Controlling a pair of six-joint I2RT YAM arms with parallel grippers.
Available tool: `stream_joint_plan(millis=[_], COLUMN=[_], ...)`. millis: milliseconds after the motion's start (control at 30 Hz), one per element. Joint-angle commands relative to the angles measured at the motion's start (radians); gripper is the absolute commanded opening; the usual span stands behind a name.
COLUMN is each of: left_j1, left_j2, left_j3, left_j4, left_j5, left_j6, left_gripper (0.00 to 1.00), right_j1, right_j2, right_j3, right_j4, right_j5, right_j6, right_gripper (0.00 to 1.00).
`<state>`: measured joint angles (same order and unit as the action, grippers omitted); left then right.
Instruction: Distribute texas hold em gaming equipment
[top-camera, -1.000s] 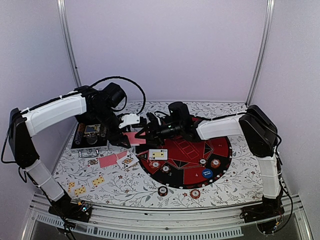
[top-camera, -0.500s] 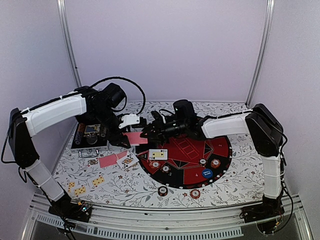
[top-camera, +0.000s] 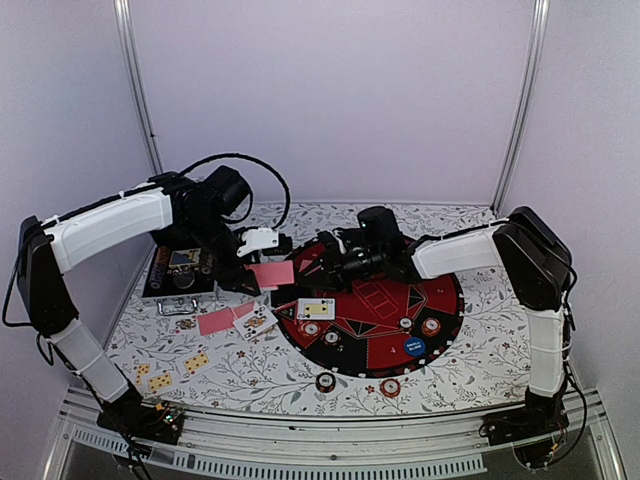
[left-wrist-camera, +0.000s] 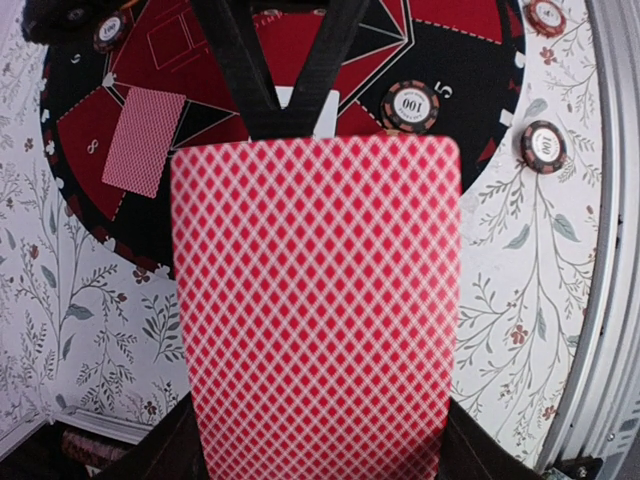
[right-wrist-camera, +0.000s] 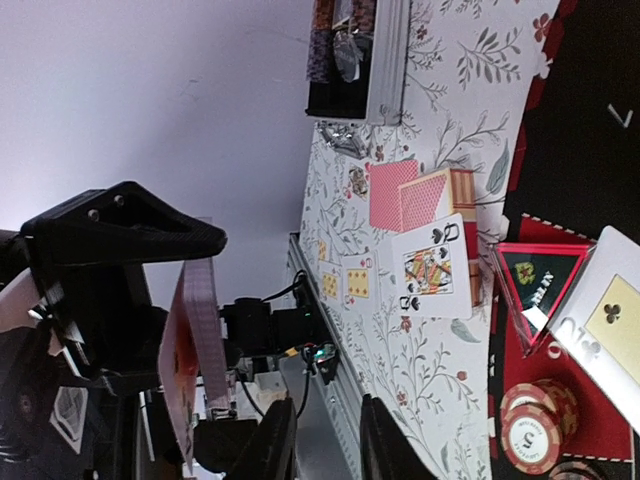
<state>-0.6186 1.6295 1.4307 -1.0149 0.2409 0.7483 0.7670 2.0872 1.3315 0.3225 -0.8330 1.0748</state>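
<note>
My left gripper (top-camera: 257, 268) is shut on a pink-red-backed stack of cards (top-camera: 273, 273), held above the table left of the mat. Its patterned back fills the left wrist view (left-wrist-camera: 315, 300). In the right wrist view the stack (right-wrist-camera: 192, 350) shows edge-on. My right gripper (top-camera: 325, 262) is open and empty, just right of the stack, over the mat's far left edge; its fingers (right-wrist-camera: 275, 445) show a clear gap. A face-up card (top-camera: 316, 308), chips (top-camera: 430, 326) and a blue button (top-camera: 414, 348) lie on the mat. Two chips (top-camera: 326, 381) (top-camera: 390, 387) lie in front of it.
The round black-and-red mat (top-camera: 445, 290) fills the middle right. The open case (top-camera: 180, 270) sits at back left. A pink-backed card (top-camera: 215, 321), a queen (top-camera: 258, 320) and three yellow-pip cards (top-camera: 197, 361) lie on the floral cloth at front left. A face-down card (left-wrist-camera: 144, 140) lies on the mat.
My right gripper has drawn back to the right, away from the stack in my left gripper. The left gripper and its stack have stayed put.
</note>
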Motion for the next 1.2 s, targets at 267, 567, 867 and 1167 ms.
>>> stream_joint_plan(millis=[267, 567, 867, 1167], left_j1=[0.012, 0.012, 0.011, 0.011], left_j2=[-0.011, -0.011, -0.010, -0.011], left_j3=[0.005, 0.008, 0.014, 0.014], left_j4=[0.005, 0.005, 0.004, 0.004], left_j5=[0.004, 0.007, 0.006, 0.006], left_j6=[0.009, 0.010, 0.010, 0.008], left_gripper=[0.47, 0.48, 0.47, 0.47], right_j1=[-0.026, -0.010, 0.039, 0.064], right_j2=[-0.122, -0.125, -0.026, 0.038], right_j3=[-0.073, -0.053, 0.052, 0.128], right_j4=[0.063, 0.114, 0.118, 0.119], right_j5=[-0.003, -0.016, -0.035, -0.057], right_j6=[0.028, 0.065, 0.087, 0.108], right_gripper=[0.51, 0.63, 0.51, 0.30])
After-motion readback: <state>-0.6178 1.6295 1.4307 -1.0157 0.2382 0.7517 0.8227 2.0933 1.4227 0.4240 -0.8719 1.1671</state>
